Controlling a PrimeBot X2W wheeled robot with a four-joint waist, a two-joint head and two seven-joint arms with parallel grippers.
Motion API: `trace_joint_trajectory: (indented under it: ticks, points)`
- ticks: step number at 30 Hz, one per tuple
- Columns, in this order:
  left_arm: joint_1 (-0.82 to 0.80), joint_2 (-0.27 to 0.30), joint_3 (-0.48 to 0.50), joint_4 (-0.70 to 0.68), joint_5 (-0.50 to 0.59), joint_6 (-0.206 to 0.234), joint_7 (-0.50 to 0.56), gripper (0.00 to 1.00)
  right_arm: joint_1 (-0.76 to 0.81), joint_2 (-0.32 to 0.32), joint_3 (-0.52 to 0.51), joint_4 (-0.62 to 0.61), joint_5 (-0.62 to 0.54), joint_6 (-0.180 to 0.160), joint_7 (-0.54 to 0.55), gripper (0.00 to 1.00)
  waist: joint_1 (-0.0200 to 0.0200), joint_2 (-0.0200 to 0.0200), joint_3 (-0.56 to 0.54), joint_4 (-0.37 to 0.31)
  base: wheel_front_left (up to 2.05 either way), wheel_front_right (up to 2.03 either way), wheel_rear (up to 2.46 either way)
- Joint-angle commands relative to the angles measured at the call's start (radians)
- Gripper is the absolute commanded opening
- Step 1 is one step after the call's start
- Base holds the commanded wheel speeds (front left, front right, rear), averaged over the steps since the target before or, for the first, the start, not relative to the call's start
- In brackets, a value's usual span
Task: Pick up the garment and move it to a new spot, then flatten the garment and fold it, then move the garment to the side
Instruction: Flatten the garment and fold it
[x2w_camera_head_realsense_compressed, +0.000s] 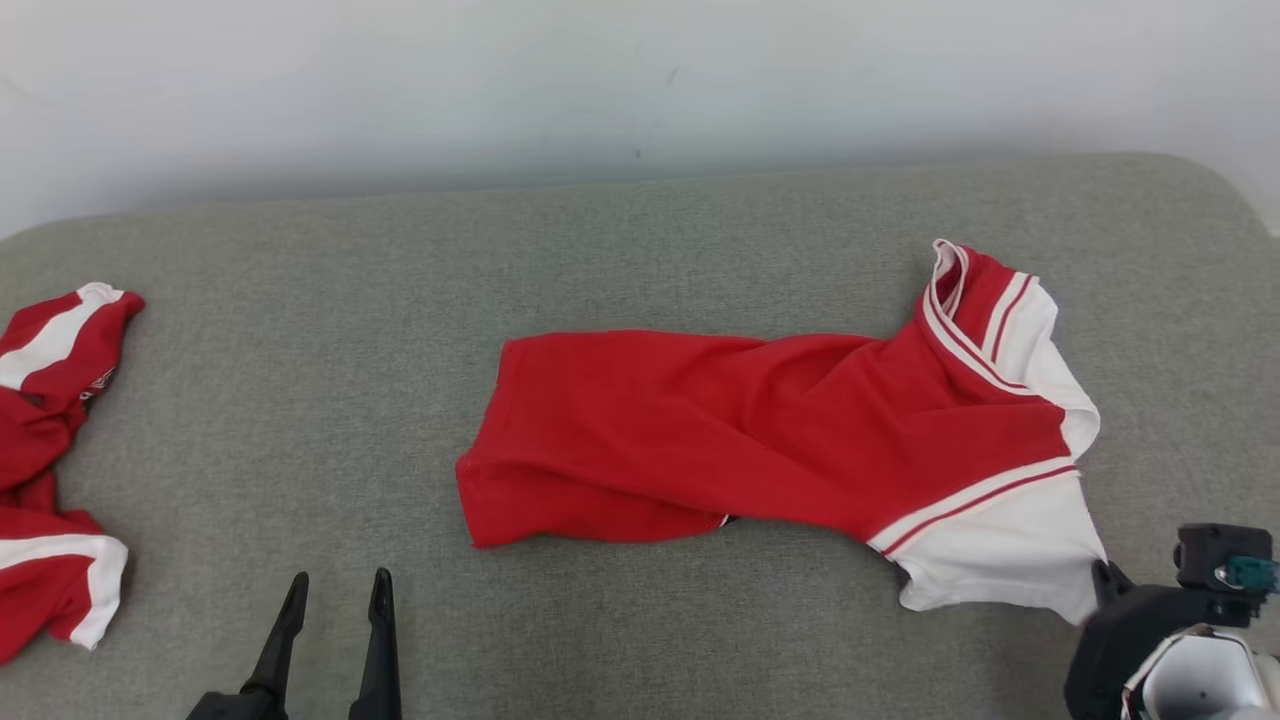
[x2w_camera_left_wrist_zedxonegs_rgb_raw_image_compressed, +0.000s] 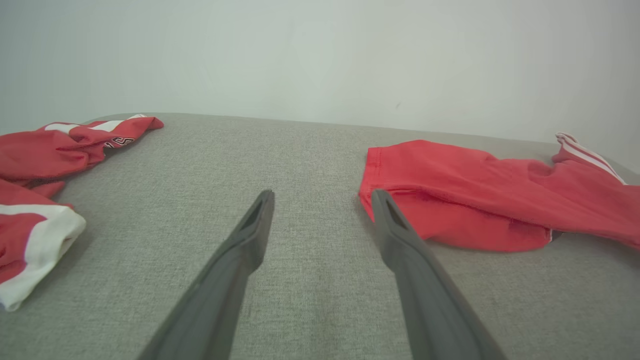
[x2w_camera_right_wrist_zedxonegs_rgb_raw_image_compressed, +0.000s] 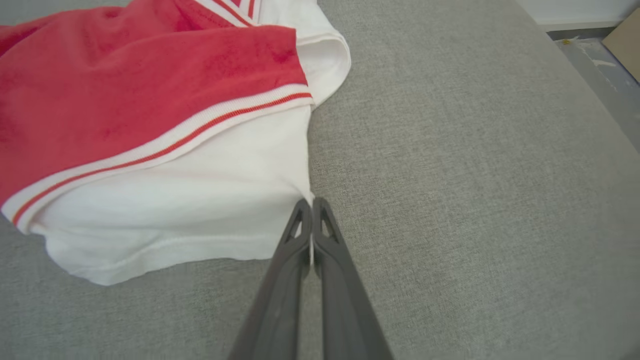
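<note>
Two dark fingers of the right gripper (x2w_camera_right_wrist_zedxonegs_rgb_raw_image_compressed: 311, 202) were pinched shut on the white corner of the red-and-white jersey (x2w_camera_head_realsense_compressed: 760, 430), rumpled on the grey cushion (x2w_camera_head_realsense_compressed: 640, 250); a slow, straight lift would likely keep that thin bite; the left gripper (x2w_camera_head_realsense_compressed: 337, 585) stood wide, apart.

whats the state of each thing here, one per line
garment: lying bunched and wrinkled, white edge pinched
right gripper: shut on the garment's white edge
left gripper: open, empty
second garment: crumpled at the left, untouched
</note>
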Motion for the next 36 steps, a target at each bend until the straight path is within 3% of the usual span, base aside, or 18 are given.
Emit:
trace_joint_trajectory:
  ticks: [1,6,7,8,19,28,36]
  points:
    - [0.006,-0.001,-0.003,0.000,0.005,0.001,-0.003,1.00,0.025,-0.002,-0.011,-0.019,0.006,-0.003,0.019,0.00,0.0000,0.0000,-0.004,-0.009,0.00,0.00,0.00]
    - [-0.001,0.000,-0.004,0.005,0.005,0.001,-0.003,1.00,0.043,-0.002,-0.018,-0.052,0.028,-0.003,0.035,0.03,0.0000,0.0000,-0.008,-0.013,0.00,0.00,0.00]
    - [-0.003,0.000,-0.005,0.007,0.004,0.001,-0.003,1.00,0.043,-0.002,-0.014,-0.056,0.032,-0.003,0.029,0.47,0.0000,0.0000,-0.009,-0.012,0.00,0.00,0.00]
    - [-0.005,0.001,-0.006,0.008,0.004,0.001,-0.003,1.00,0.040,-0.002,-0.018,-0.058,0.043,-0.003,0.021,1.00,0.0000,0.0000,-0.009,-0.011,0.00,0.00,0.00]
    - [0.018,0.001,0.017,-0.011,-0.001,0.001,-0.003,1.00,0.061,-0.002,-0.007,-0.098,0.111,-0.003,-0.213,1.00,0.0000,0.0000,-0.036,0.009,0.00,0.00,0.00]
    - [0.047,0.000,0.050,-0.017,-0.005,0.001,-0.003,1.00,0.153,-0.002,0.075,-0.117,0.081,-0.003,-0.458,1.00,0.0000,0.0000,-0.102,-0.020,0.00,0.00,0.00]
    - [0.069,0.000,0.050,-0.029,0.010,0.001,-0.003,1.00,0.219,-0.002,0.132,-0.124,0.032,-0.003,-0.579,1.00,0.0000,0.0000,-0.151,-0.050,0.00,0.00,0.00]
